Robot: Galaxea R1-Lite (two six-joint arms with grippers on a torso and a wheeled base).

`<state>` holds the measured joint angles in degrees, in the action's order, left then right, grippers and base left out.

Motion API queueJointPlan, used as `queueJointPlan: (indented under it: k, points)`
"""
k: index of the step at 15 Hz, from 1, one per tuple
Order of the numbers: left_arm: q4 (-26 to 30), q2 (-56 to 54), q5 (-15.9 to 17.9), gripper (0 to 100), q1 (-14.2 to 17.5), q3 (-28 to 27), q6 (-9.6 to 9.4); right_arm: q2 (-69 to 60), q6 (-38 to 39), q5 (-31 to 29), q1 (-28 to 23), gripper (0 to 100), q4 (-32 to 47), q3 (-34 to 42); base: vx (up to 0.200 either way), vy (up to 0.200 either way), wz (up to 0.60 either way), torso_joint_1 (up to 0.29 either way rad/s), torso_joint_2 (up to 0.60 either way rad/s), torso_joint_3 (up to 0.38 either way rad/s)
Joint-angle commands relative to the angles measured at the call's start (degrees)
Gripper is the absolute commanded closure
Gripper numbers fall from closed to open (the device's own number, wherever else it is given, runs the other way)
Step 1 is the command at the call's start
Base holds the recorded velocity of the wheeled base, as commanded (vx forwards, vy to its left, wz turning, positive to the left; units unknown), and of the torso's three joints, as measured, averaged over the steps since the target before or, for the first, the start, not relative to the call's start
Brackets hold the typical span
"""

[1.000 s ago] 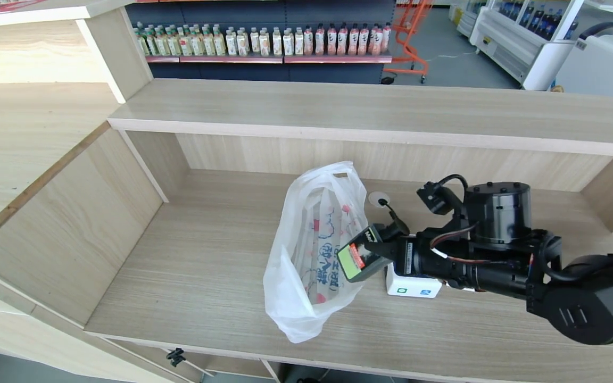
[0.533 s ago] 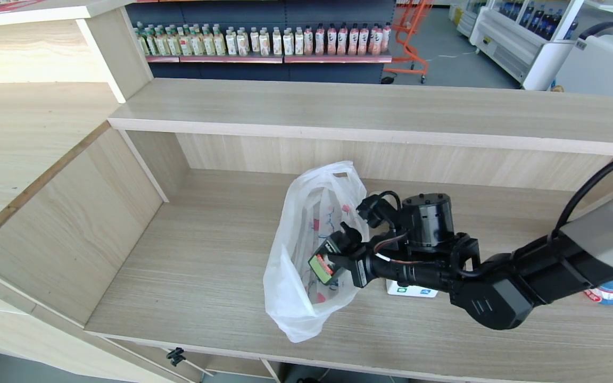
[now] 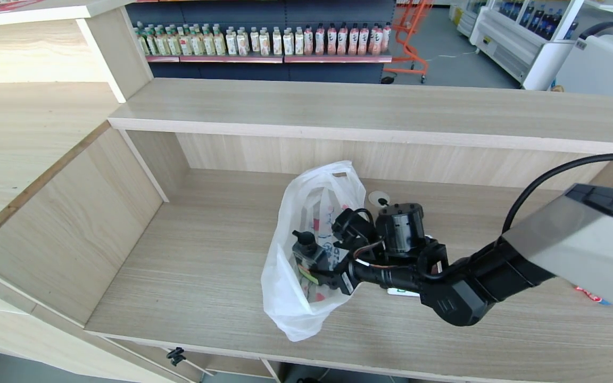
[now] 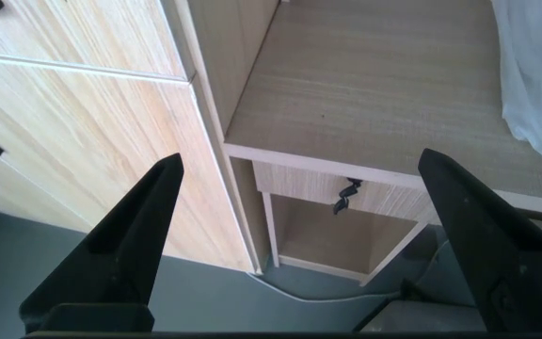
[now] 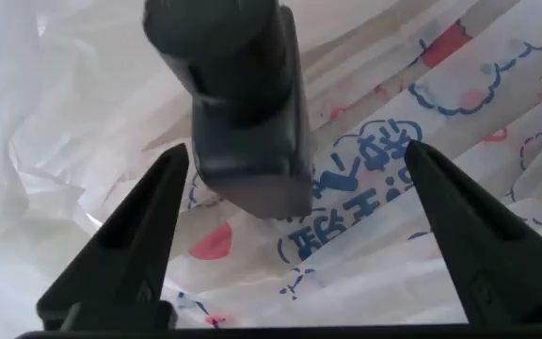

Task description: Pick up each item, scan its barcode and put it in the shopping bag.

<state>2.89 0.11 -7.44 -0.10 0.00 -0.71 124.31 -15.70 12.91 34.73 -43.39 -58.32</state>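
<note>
The white plastic shopping bag (image 3: 285, 303) stands open on the wooden counter (image 3: 189, 276). My right gripper (image 3: 329, 272) sits at the bag's mouth, open. A dark bottle-shaped item with a black cap (image 3: 305, 254) is inside the bag just beyond the fingers, upright and free of them. In the right wrist view the same dark item (image 5: 245, 113) lies against the printed bag lining (image 5: 422, 179), and the right gripper (image 5: 290, 250) holds nothing. My left gripper (image 4: 299, 245) hangs open past the counter's front edge, above the floor.
A white scanner box (image 3: 403, 291) lies on the counter under my right arm. A red and blue package (image 3: 587, 294) shows at the far right. A round cable hole (image 3: 379, 199) is just right of the bag's back end. Side walls and a raised ledge (image 3: 370, 111) enclose the counter.
My right arm swung left from above the scanner into the bag's mouth. Its gripper opened and let go of the dark item, which now sits inside the bag.
</note>
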Motion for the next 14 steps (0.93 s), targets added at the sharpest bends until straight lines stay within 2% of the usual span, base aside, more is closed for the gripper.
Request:
queueJointPlan:
  k: [1, 2, 4, 5, 7, 9, 11, 14]
  points:
    - [0.0, 0.0, 0.0, 0, 0.0, 0.0, 0.00, -0.3, 3.9, 0.2, 0.1, 0, 0.1, -1.7, 0.000, 0.000, 0.00, 0.000, 0.00, 0.000]
    - [0.0, 0.0, 0.0, 0, 0.0, 0.0, 0.00, -1.1, 7.1, 0.3, 0.1, 0, 0.2, -2.7, 0.000, 0.000, 0.00, 0.000, 0.00, 0.000]
    - [0.0, 0.0, 0.0, 0, 0.0, 0.0, 0.00, -5.4, 24.1, 0.6, 0.0, 0, 0.5, -4.3, 0.000, 0.000, 0.00, 0.000, 0.00, 0.000]
    - [0.0, 0.0, 0.0, 0, 0.0, 0.0, 0.00, -7.5, 30.1, 1.3, -0.5, 0, 1.1, -4.0, 0.000, 0.000, 0.00, 0.000, 0.00, 0.000]
    - [0.0, 0.0, 0.0, 0, 0.0, 0.0, 0.00, -14.6, 37.1, 1.5, -1.9, 0, 5.8, -1.5, 0.000, 0.000, 0.00, 0.000, 0.00, 0.000]
    - [0.0, 0.0, 0.0, 0, 0.0, 0.0, 0.00, -27.2, 44.0, 1.3, -2.0, 0, 12.4, 4.3, 0.000, 0.000, 0.00, 0.000, 0.00, 0.000]
    - [0.0, 0.0, 0.0, 0, 0.0, 0.0, 0.00, -35.8, 42.2, -0.2, -2.7, 0, 14.7, 10.7, 0.000, 0.000, 0.00, 0.000, 0.00, 0.000]
    - [0.0, 0.0, 0.0, 0, 0.0, 0.0, 0.00, -40.5, 32.8, -0.6, -7.2, 0, 14.7, 17.5, 0.000, 0.000, 0.00, 0.000, 0.00, 0.000]
